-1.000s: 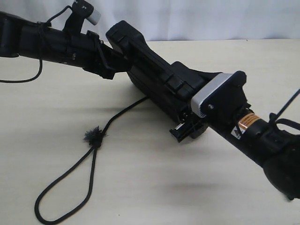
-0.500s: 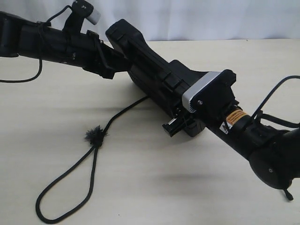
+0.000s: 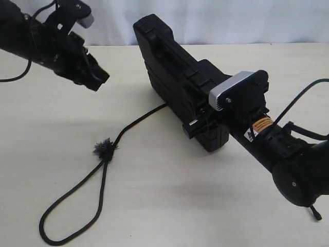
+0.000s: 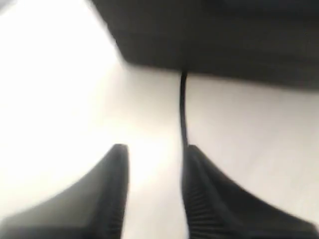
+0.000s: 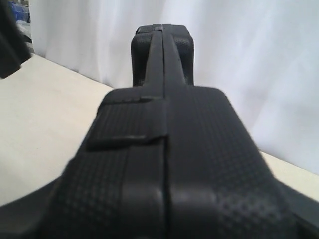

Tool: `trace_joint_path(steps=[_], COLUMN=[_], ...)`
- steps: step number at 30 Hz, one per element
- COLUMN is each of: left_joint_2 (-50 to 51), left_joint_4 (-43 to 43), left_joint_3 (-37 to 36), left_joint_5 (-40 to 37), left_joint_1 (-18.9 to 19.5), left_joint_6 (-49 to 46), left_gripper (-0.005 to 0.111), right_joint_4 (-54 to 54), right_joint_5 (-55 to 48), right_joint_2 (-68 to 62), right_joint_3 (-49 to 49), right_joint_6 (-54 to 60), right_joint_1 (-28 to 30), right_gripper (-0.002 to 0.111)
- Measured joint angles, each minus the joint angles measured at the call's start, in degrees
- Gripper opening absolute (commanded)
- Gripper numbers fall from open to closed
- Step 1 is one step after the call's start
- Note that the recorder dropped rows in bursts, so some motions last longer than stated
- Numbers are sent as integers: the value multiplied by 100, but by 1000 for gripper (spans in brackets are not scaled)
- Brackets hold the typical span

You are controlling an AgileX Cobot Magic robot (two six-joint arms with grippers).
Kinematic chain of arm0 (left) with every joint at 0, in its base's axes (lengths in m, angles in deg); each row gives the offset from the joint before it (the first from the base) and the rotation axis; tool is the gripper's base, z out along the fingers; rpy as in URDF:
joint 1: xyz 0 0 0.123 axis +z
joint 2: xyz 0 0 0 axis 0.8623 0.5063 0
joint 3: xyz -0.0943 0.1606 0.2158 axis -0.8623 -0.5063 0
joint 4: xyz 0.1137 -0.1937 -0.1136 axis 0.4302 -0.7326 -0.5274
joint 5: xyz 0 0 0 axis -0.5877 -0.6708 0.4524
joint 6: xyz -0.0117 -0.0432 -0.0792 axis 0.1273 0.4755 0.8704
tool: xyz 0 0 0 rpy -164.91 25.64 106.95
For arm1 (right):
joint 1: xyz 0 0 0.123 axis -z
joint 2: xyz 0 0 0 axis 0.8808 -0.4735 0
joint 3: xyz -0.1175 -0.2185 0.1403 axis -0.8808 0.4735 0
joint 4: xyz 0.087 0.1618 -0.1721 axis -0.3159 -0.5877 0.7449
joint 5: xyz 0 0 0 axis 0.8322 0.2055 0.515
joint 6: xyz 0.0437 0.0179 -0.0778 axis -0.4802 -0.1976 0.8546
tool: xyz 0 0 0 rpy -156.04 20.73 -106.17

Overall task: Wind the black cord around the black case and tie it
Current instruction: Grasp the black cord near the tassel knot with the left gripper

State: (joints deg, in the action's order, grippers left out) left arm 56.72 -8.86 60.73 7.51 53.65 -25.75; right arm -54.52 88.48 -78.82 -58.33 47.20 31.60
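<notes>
Found the flat rectangular matte black plastic case (image 3: pixel 169 72) standing on its long edge on the pale beige bench (image 3: pixel 164 206). Saw the right claw (image 3: pixel 201 126) pinching the case's near end. Saw the left claw (image 3: pixel 97 80) spread, fingers (image 4: pixel 112 194) apart with nothing between, held well clear of the case's far end. Traced the thin black braided cord (image 3: pixel 136 122) from under the case to 1 frayed grey-black tuft (image 3: pixel 103 149), then 1 loop lying beyond it on the bench.
</notes>
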Motion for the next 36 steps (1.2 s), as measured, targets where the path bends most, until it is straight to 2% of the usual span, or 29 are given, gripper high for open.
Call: trace_joint_path(steps=[1,4,8,12,19,22,27,30,36], left_joint_2=[0,0,0,145,850,1126,1497,1561,1821], left_joint_4=[548,1821,2437,2560,2583,2613,2577,2248,2256], left_joint_3=[0,0,0,0,0,0,0,0,22], left_joint_5=[-147,-743,-1439,-1795,-1721,-1377,-978,-868,-836], left_joint_1=[0,0,-26,-289,-761,-831,-831,-860,-1236], left_joint_6=[523,1800,2610,2691,2897,3316,3850,3884,3691], left_gripper=[0,0,0,5,43,51,51,51,51], right_joint_4=[-42,-66,-66,-66,-66,-66,-66,-66,-66], right_joint_5=[13,13,13,13,13,1,1,1,1], right_joint_2=[0,0,0,0,0,0,0,0,0], right_joint_3=[0,0,0,0,0,0,0,0,0], right_joint_6=[-13,-21,-21,-21,-21,-21,-21,-21,-21], right_joint_1=[0,0,0,0,0,0,0,0,0], right_gripper=[4,4,4,4,4,4,4,4,4])
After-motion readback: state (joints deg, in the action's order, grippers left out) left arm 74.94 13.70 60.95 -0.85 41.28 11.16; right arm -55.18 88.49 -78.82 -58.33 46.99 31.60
